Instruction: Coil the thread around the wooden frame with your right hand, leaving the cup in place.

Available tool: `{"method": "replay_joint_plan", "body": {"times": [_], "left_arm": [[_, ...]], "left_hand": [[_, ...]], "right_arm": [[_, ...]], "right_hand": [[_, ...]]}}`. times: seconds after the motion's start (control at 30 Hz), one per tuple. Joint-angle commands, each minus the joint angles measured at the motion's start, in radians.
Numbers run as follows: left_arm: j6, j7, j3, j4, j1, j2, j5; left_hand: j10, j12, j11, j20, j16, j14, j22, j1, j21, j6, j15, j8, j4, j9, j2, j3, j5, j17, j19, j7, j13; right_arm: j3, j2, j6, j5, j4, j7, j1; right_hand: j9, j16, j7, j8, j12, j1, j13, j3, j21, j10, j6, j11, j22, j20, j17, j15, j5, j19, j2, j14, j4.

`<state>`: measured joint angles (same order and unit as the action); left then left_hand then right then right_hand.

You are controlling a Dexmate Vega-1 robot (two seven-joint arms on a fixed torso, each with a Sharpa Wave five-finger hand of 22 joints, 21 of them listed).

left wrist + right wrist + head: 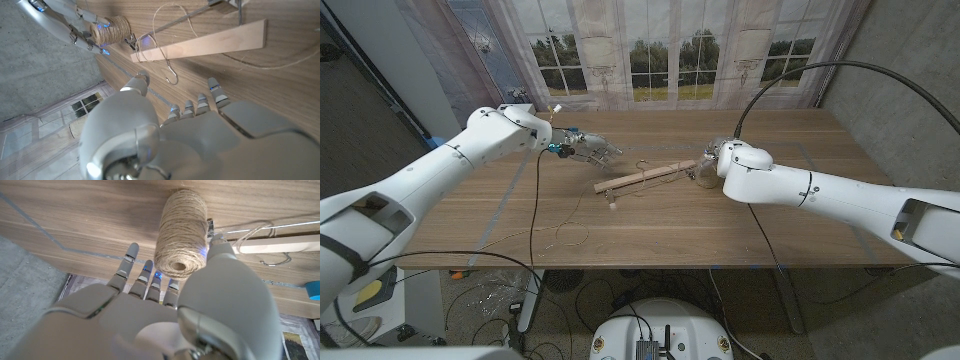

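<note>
While right robot hand (pixel 165 315) opens by twine spool (pixel 181 232) | wooden frame (pixel 645 177) just beside.

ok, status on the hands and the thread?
Right hand opens by twine spool. Left hand open beside wooden frame. Loose thread trails over frame, not yet coiled. Nothing in the way.

A wooden table (pixel 520 215) carries a wooden frame (pixel 645 176) and loose thread (pixel 570 232).
</note>
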<state>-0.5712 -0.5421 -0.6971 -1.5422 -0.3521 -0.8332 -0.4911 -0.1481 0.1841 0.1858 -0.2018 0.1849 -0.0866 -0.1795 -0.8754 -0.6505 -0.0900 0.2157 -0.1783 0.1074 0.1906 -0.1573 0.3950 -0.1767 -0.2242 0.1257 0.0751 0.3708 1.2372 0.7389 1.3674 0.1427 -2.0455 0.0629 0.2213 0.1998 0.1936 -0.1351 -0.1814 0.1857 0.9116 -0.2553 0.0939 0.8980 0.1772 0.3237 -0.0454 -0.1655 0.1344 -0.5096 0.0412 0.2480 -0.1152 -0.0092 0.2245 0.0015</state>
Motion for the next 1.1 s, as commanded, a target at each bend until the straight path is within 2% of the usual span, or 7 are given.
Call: {"method": "replay_joint_plan", "body": {"times": [0.03, 0.17, 0.3, 0.53, 0.87, 1.03, 1.1], "left_arm": [[0.088, 0.182, 0.061, -0.140, -0.105, -0.044, 0.088], [0.157, 0.294, 0.093, -0.182, -0.171, -0.052, 0.133], [0.239, 0.413, 0.121, -0.211, -0.237, -0.054, 0.197], [0.360, 0.608, 0.163, -0.232, -0.335, -0.038, 0.315], [0.597, 0.683, 0.218, -0.148, -0.403, 0.006, 0.354], [0.727, 0.703, 0.247, -0.090, -0.427, 0.032, 0.355], [0.754, 0.702, 0.253, -0.077, -0.431, 0.040, 0.356]], "left_hand": [[-0.013, 0.002, 0.001, -0.003, -0.002, -0.016, -0.002, 0.009, 0.008, -0.009, 0.003, -0.004, 0.002, -0.001, -0.002, -0.006, 0.004, -0.001, 0.021, -0.005, -0.001], [0.006, 0.015, -0.008, -0.002, 0.006, -0.011, -0.002, 0.011, 0.011, 0.005, -0.002, -0.011, 0.003, -0.002, -0.001, -0.010, 0.003, 0.003, 0.014, -0.012, -0.007], [0.058, 0.039, -0.025, 0.001, 0.028, 0.034, -0.002, 0.006, 0.004, 0.051, -0.016, -0.025, 0.011, -0.003, -0.001, -0.011, 0.002, 0.011, -0.039, -0.017, -0.022], [0.129, 0.059, -0.064, 0.040, 0.051, 0.114, -0.002, 0.009, -0.010, 0.135, -0.076, -0.040, 0.019, -0.004, 0.005, -0.012, -0.003, 0.020, -0.124, -0.047, -0.049], [0.240, 0.088, -0.110, 0.100, 0.070, 0.207, -0.002, 0.034, -0.018, 0.248, -0.136, -0.055, 0.019, -0.006, 0.021, -0.020, -0.008, 0.027, -0.190, -0.065, -0.078], [0.299, 0.101, -0.137, 0.111, 0.081, 0.262, -0.002, 0.044, -0.021, 0.301, -0.165, -0.059, 0.021, -0.007, 0.023, -0.019, -0.013, 0.029, -0.217, -0.063, -0.093], [0.329, 0.108, -0.144, 0.110, 0.083, 0.282, -0.002, 0.049, -0.021, 0.331, -0.174, -0.062, 0.022, -0.007, 0.021, -0.017, -0.016, 0.030, -0.229, -0.064, -0.100]], "right_arm": [[-0.115, 0.047, -0.137, -0.017, -0.059, -0.220, 0.143], [-0.209, 0.059, -0.268, 0.000, -0.063, -0.328, 0.257], [-0.310, 0.061, -0.402, -0.007, -0.051, -0.406, 0.364], [-0.462, 0.040, -0.618, -0.046, -0.011, -0.493, 0.513], [-0.607, -0.021, -0.988, -0.075, 0.086, -0.613, 0.667], [-0.665, -0.080, -1.216, -0.133, 0.178, -0.634, 0.709], [-0.676, -0.097, -1.255, -0.139, 0.199, -0.631, 0.715]], "right_hand": [[-0.001, 0.017, 0.021, -0.012, 0.016, -0.033, 0.003, -0.012, -0.011, 0.024, 0.017, 0.018, -0.003, 0.022, 0.003, -0.015, 0.008, -0.012, 0.013, 0.013, 0.017], [-0.003, 0.031, 0.029, -0.021, 0.028, -0.038, 0.009, -0.004, -0.016, 0.056, 0.043, 0.030, -0.003, 0.021, 0.013, -0.009, 0.015, -0.047, 0.045, 0.038, 0.022], [-0.004, 0.042, 0.033, -0.030, 0.037, -0.030, 0.014, 0.017, -0.021, 0.089, 0.076, 0.033, -0.003, 0.013, 0.026, 0.001, 0.014, -0.079, 0.090, 0.069, 0.022], [-0.005, 0.052, 0.054, -0.037, 0.046, -0.030, 0.020, 0.037, -0.031, 0.127, 0.113, 0.041, -0.004, 0.006, 0.040, 0.000, -0.001, -0.098, 0.128, 0.104, 0.023], [-0.007, 0.058, 0.089, -0.043, 0.058, -0.027, 0.026, 0.061, -0.042, 0.189, 0.162, 0.062, -0.003, 0.006, 0.066, 0.009, -0.030, -0.135, 0.151, 0.148, 0.012], [-0.007, 0.060, 0.104, -0.043, 0.060, -0.027, 0.029, 0.072, -0.043, 0.211, 0.182, 0.075, -0.004, 0.028, 0.081, 0.003, -0.038, -0.166, 0.153, 0.170, 0.004], [-0.008, 0.061, 0.108, -0.042, 0.061, -0.029, 0.030, 0.075, -0.043, 0.217, 0.186, 0.081, -0.004, 0.036, 0.085, 0.002, -0.040, -0.176, 0.153, 0.175, 0.002]]}}
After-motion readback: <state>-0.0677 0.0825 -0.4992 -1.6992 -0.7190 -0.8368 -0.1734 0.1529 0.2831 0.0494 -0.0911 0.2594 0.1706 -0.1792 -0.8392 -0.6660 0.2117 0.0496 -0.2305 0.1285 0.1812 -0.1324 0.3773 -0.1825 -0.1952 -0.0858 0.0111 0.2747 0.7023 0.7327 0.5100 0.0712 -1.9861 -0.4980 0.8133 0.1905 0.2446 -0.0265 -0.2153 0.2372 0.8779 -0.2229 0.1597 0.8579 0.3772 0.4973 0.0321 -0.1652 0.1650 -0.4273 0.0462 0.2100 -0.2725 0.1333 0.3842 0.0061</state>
